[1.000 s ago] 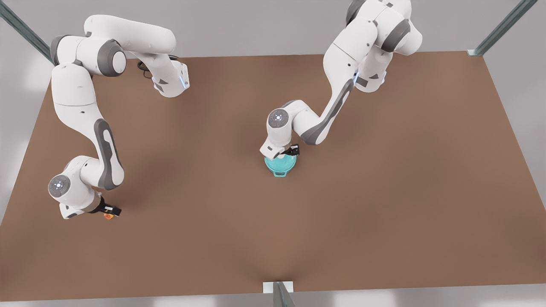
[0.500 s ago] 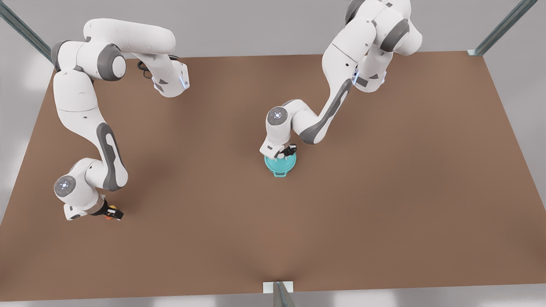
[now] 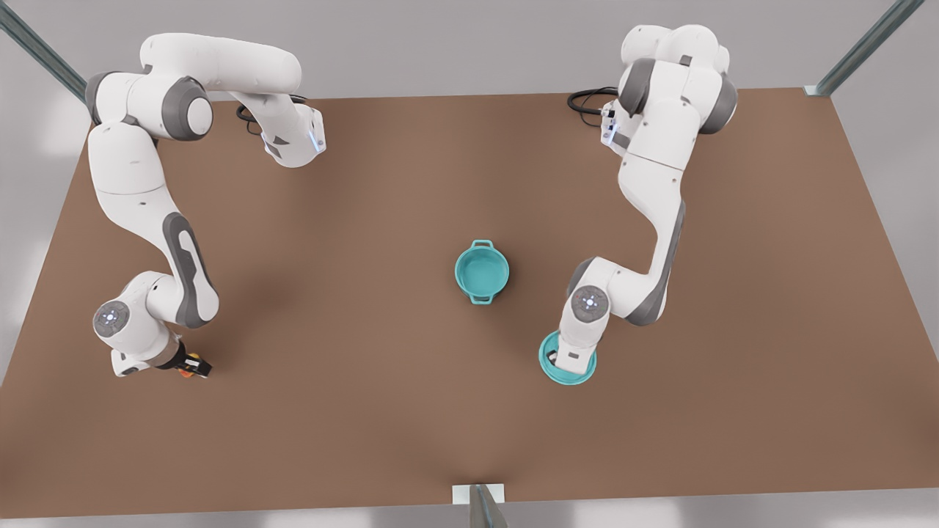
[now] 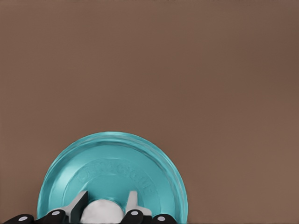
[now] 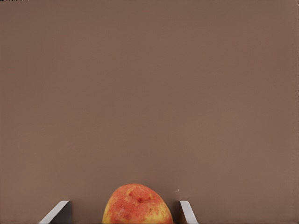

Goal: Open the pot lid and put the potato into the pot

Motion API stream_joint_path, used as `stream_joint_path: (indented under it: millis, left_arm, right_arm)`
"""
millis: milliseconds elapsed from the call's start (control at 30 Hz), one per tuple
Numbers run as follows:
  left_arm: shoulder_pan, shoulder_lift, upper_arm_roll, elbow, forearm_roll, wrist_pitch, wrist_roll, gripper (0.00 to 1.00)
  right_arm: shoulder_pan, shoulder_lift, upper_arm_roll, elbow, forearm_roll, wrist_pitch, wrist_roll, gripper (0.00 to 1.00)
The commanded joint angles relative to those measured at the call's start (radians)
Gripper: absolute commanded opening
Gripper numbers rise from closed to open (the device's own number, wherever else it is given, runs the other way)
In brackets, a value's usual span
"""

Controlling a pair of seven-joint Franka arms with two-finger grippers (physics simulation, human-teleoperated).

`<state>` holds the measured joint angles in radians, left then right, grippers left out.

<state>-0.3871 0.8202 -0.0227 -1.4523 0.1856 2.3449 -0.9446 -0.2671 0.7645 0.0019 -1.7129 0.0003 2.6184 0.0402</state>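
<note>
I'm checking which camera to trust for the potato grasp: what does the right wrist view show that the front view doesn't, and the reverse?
Only the right wrist view shows the fingers standing apart from the potato on both sides. Only the front view shows the uncovered pot, and the pot lid under the left gripper. Both show the potato at the right gripper on the brown table.

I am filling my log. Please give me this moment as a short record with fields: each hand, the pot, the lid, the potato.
left hand: fingers against the white knob of the pot lid, on the front view's right
right hand: open, fingers either side of the potato, on the front view's left
pot: uncovered, teal inside, mid table
pot lid: apart from the pot, toward the front view's right
potato: not yet in the pot
</note>
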Motion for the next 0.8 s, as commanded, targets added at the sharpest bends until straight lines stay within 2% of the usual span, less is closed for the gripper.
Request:
stream_joint_path:
  millis: [0,33,67,100,133,167,200,233,333,433,500,600,767]
  left_arm:
    - [0.013,-0.003,0.0,0.01,-0.005,0.022,0.32,1.0]
    - [0.073,-0.065,-0.013,0.015,-0.057,-0.084,0.475,1.0]
    - [0.154,-0.186,-0.013,0.016,-0.178,-0.336,0.71,1.0]
    - [0.267,-0.268,-0.01,0.093,-0.317,-0.617,0.911,1.0]
    - [0.353,-0.328,-0.008,0.204,-0.321,-0.901,1.059,1.0]
    - [0.37,-0.456,0.006,0.181,-0.308,-0.952,1.07,1.0]
    - [0.369,-0.68,0.009,-0.142,-0.311,-0.733,1.066,1.0]
    - [0.355,-0.692,-0.02,-0.195,-0.304,-0.655,1.001,1.0]
    - [0.327,-0.618,-0.045,-0.036,-0.27,-0.713,0.926,1.0]
    - [0.324,-0.615,-0.051,-0.022,-0.258,-0.711,0.925,1.0]
    - [0.324,-0.618,-0.054,0.004,-0.135,-0.711,0.926,1.0]
    - [0.307,-0.592,-0.054,0.012,-0.138,-0.713,0.928,1.0]
    - [0.271,-0.593,-0.054,0.024,-0.147,-0.711,0.925,1.0]
  right_arm:
    - [-0.014,-0.004,0.012,0.001,-0.002,-0.006,-0.005,0.89]
    - [-0.015,-0.004,0.013,-0.001,-0.002,-0.006,-0.003,0.89]
    - [-0.017,-0.004,0.018,-0.001,-0.002,-0.006,0.0,0.88]
    - [-0.017,-0.004,0.018,-0.001,-0.002,-0.006,0.001,0.85]
    - [-0.017,-0.005,0.02,-0.005,-0.002,-0.006,0.003,0.81]
    - [-0.018,-0.005,0.02,-0.007,-0.002,-0.006,0.004,0.8]
    - [-0.017,-0.011,0.02,-0.008,0.001,-0.008,0.006,0.78]
    - [-0.018,-0.013,0.02,-0.011,0.001,-0.014,0.006,0.77]
    - [-0.018,-0.019,0.02,-0.013,0.001,-0.015,0.009,0.72]
    - [-0.017,-0.019,0.021,-0.013,0.001,-0.015,0.01,0.71]
    - [-0.017,-0.019,0.021,-0.013,0.001,-0.015,0.02,0.69]
    - [-0.015,-0.019,0.023,-0.013,0.001,-0.015,0.033,0.63]
    - [-0.015,-0.028,0.023,-0.011,0.001,-0.046,0.03,0.6]
